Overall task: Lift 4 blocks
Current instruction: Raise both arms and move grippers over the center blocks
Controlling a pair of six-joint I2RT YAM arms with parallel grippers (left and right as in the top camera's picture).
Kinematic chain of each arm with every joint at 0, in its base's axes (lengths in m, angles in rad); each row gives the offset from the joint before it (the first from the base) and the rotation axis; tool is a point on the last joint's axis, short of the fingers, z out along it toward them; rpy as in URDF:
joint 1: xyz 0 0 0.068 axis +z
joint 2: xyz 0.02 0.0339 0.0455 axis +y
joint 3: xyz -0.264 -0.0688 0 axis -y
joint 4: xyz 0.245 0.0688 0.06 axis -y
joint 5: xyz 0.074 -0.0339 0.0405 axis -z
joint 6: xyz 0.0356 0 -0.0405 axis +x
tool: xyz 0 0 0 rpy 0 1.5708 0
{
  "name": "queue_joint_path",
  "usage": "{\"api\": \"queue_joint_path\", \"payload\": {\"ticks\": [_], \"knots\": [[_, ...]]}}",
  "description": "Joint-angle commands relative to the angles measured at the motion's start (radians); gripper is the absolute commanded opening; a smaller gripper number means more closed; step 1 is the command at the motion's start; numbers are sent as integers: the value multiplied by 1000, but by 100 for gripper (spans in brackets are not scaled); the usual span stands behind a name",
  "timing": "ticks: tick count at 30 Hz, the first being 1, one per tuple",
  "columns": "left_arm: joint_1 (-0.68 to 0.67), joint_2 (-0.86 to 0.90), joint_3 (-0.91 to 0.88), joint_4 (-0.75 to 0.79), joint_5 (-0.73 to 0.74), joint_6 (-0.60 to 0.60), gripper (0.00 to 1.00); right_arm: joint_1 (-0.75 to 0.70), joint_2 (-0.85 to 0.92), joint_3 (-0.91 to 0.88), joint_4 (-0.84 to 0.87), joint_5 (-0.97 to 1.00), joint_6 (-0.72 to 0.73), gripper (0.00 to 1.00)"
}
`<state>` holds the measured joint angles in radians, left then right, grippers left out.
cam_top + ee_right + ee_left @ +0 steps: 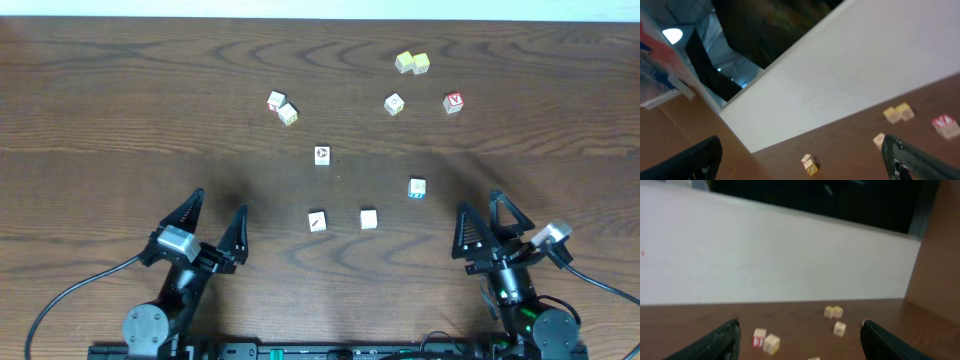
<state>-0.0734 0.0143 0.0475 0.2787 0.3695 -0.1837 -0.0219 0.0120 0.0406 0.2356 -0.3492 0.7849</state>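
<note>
Four small whitish wooden cubes (368, 219) lie mid-frame, ungrasped; left gripper (220, 205) and right gripper (480, 205) stand open below, poised for pickup.

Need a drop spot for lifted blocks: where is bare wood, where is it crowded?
Bare: brown wooden table's left end, beyond the paired small wooden cubes; near strip between left tool and right tool, below the red-slashed whitish wooden cube. Crowded: centre to back right.

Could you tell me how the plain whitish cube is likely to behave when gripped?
The plain cube looks rigid, so it likely won't deform. Flat faces make rolling unlikely. Being small, it probably slides easily when nudged.
</note>
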Motion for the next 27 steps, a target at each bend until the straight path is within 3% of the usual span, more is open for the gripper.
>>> {"api": "queue_joint_path", "payload": {"ticks": [1,6,9,11,15,19,22,24,27], "knots": [[5,84,227,-151,42,55,77,-10,39,167,-169,4,-166,99],[5,421,627,-560,38,213,77,-10,236,423,-434,11,-330,99],[5,674,893,-857,60,235,77,-10,431,619,-659,-22,-403,99],[5,824,1036,-999,153,221,77,-10,568,743,-826,-51,-456,99],[5,1050,1175,-1143,296,192,77,-10,856,952,-1041,-99,-481,99],[-11,1172,1182,-1210,291,126,77,-6,987,984,-1024,-262,-483,99],[-82,1255,1182,-1277,148,47,77,30,1062,987,-1026,-274,-502,99],[-162,1316,1182,-1310,-51,-76,77,89,1125,988,-1043,-209,-500,99],[-254,1387,1181,-1318,-207,-150,77,185,1221,999,-1083,-78,-459,99]]}}
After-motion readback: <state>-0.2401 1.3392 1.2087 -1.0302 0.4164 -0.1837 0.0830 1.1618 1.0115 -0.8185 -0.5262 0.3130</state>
